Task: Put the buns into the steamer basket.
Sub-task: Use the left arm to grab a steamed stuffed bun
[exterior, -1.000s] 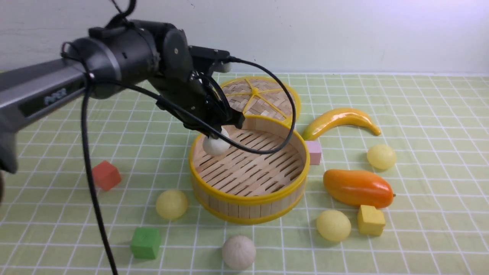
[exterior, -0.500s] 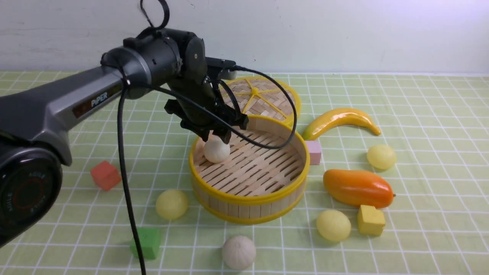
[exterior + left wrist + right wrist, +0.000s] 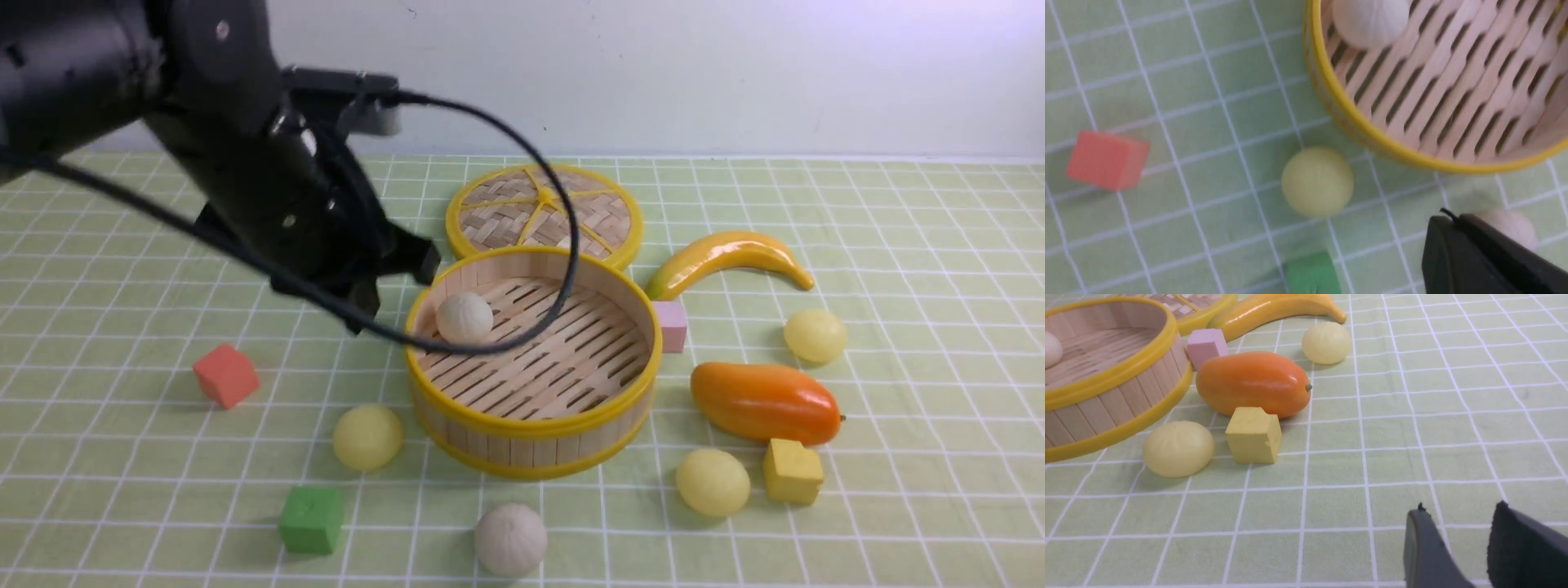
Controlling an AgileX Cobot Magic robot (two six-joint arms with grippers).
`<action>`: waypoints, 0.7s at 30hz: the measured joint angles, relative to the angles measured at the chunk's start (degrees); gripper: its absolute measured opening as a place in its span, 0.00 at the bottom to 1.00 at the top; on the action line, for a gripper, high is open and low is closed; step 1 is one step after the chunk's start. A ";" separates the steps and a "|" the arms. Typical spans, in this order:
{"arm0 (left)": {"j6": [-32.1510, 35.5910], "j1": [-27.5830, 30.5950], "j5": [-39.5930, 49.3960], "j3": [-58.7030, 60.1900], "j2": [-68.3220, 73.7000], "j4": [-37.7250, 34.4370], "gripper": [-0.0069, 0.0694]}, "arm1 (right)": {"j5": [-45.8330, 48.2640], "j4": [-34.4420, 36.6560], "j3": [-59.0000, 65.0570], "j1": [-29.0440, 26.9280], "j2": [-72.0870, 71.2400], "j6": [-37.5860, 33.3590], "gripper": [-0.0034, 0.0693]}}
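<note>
The steamer basket [image 3: 531, 425] stands mid-table with one off-white bun [image 3: 464, 317] on its slatted floor near the left wall. A second off-white bun [image 3: 511, 539] lies in front of the basket. Three pale yellow buns lie on the cloth: one front-left of the basket [image 3: 367, 437], one front-right [image 3: 713, 481], one far right [image 3: 815, 335]. My left gripper [image 3: 363, 306] hangs just left of the basket, above the cloth, shut and empty; in the left wrist view its fingers [image 3: 1457, 220] are pressed together. My right gripper [image 3: 1457, 510] is open and empty, low over the cloth, right of the yellow cube.
The woven lid [image 3: 543, 212] lies behind the basket. A banana [image 3: 727, 257], pink cube [image 3: 672, 325], orange mango [image 3: 763, 402] and yellow cube [image 3: 792, 471] sit to the right. A red cube [image 3: 226, 375] and green cube [image 3: 311, 519] sit to the left.
My left gripper let go of the off-white bun inside the basket, then rose and drew back to the left, out past the rim. The bun stays on the basket floor.
</note>
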 joint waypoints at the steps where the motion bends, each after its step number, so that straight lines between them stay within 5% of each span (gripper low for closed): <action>1: -0.07 0.00 -0.15 4.18 -1.59 -0.05 0.07 | 0.00 0.00 0.00 0.00 0.00 0.00 0.38; 14: -0.04 0.78 -6.58 11.72 -1.06 -0.92 0.07 | 0.00 0.00 0.00 0.00 0.00 0.00 0.38; 21: 7.25 5.17 -9.32 11.72 4.62 -6.42 0.08 | 0.00 0.00 0.00 0.00 0.00 0.00 0.38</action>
